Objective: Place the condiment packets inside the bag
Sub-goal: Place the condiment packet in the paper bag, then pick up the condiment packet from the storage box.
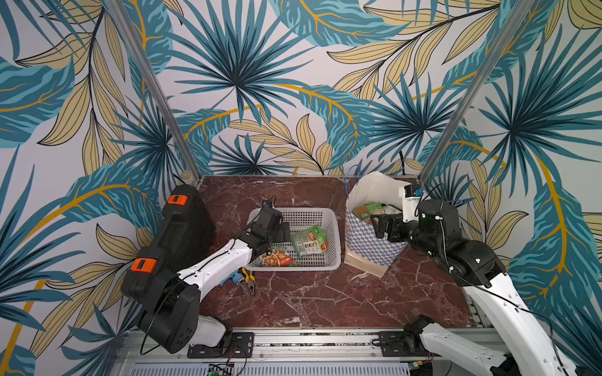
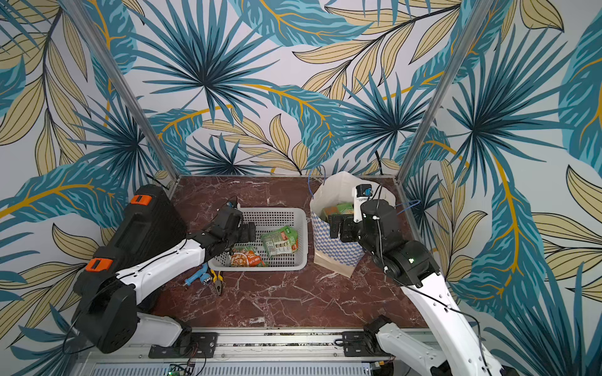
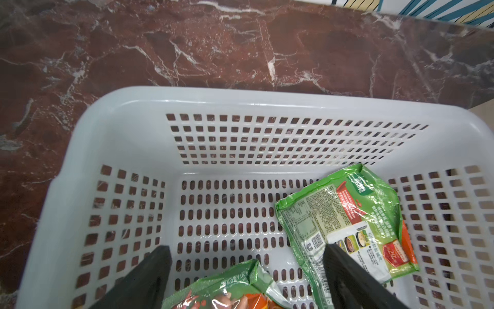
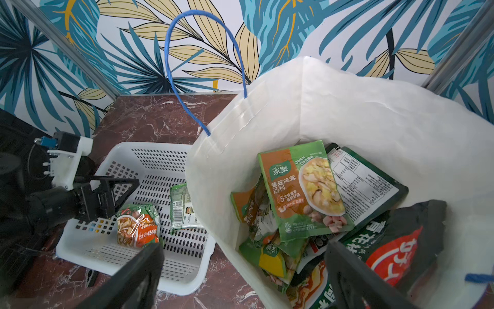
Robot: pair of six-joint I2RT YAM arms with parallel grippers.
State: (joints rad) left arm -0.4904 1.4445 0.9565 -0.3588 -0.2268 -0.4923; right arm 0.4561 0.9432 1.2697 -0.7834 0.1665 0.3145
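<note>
Left gripper [image 3: 246, 248], jaws wide and empty, hovers over white perforated basket [image 3: 240, 99]: orange condiment packet [image 3: 227, 294] lying between its fingers, green packet [image 3: 347, 222] slanting beneath one; right gripper [image 4: 243, 248], also wide, at bag [image 4: 347, 107].

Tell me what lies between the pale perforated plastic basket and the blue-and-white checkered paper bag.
Nothing stands there. Only a narrow bare strip of red marble tabletop separates the basket from the bag, as both top views show.
</note>
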